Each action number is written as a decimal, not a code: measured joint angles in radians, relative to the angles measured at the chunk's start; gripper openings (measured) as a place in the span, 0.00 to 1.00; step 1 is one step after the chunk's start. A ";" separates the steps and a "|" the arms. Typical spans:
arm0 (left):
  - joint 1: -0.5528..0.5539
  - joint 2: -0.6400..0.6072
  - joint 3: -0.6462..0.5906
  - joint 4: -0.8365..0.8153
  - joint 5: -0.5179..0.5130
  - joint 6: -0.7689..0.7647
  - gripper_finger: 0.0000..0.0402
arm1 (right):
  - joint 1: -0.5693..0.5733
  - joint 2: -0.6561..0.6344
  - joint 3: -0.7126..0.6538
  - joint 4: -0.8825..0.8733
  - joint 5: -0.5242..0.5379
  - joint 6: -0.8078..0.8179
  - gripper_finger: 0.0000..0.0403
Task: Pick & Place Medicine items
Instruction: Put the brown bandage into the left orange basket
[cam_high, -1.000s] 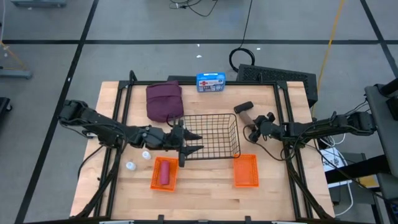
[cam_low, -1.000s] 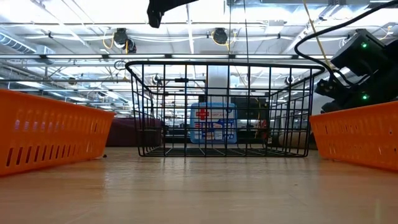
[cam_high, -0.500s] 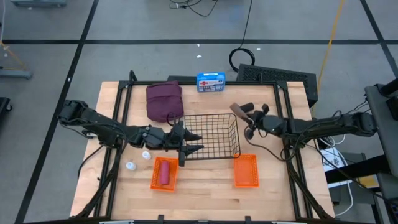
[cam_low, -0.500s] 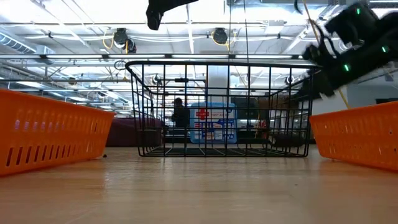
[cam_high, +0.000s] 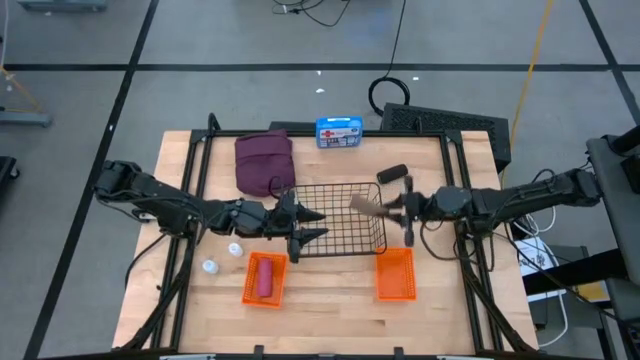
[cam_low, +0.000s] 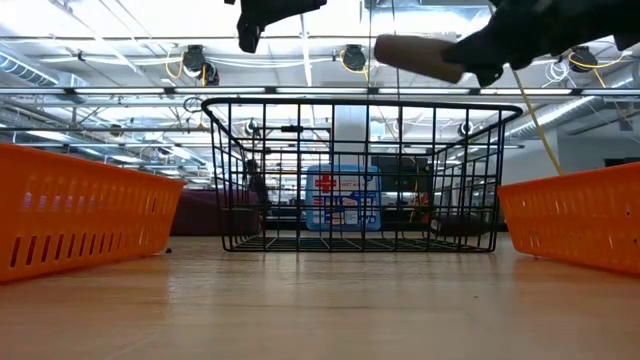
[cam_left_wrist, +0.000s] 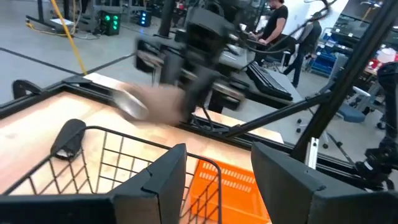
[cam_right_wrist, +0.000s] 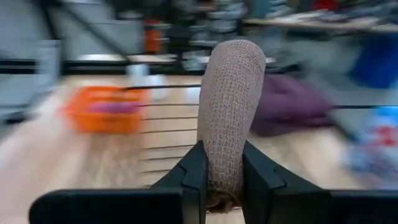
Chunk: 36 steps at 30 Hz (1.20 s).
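Gripped upright, tan woven bandage roll (cam_right_wrist: 227, 118)

Medicine items spread over the table, one held in the air.

A tan bandage roll (cam_right_wrist: 229, 112) hangs above the wire basket (cam_high: 340, 215); the maroon pouch (cam_high: 263, 162) lies behind it, a pink cylinder (cam_high: 265, 277) sits in the left orange bin (cam_high: 247, 292), two white bottles (cam_high: 211, 267) stand nearby, and a dark oblong piece (cam_high: 392, 174) rests on the table.

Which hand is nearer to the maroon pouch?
Left. The left hand sits just below the maroon pouch, at the wire basket's left edge; the right hand is across the basket.
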 joint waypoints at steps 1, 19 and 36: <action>0.005 0.000 0.000 0.000 0.000 -0.007 0.46 | 0.018 0.009 0.000 -0.010 -0.019 0.020 0.12; 0.110 0.054 0.371 -0.712 0.204 -0.237 0.71 | 0.149 0.302 0.178 -0.181 -0.045 -0.008 0.12; 0.111 0.444 0.934 -1.180 0.394 0.082 0.78 | 0.157 0.429 0.271 -0.171 -0.046 -0.074 0.12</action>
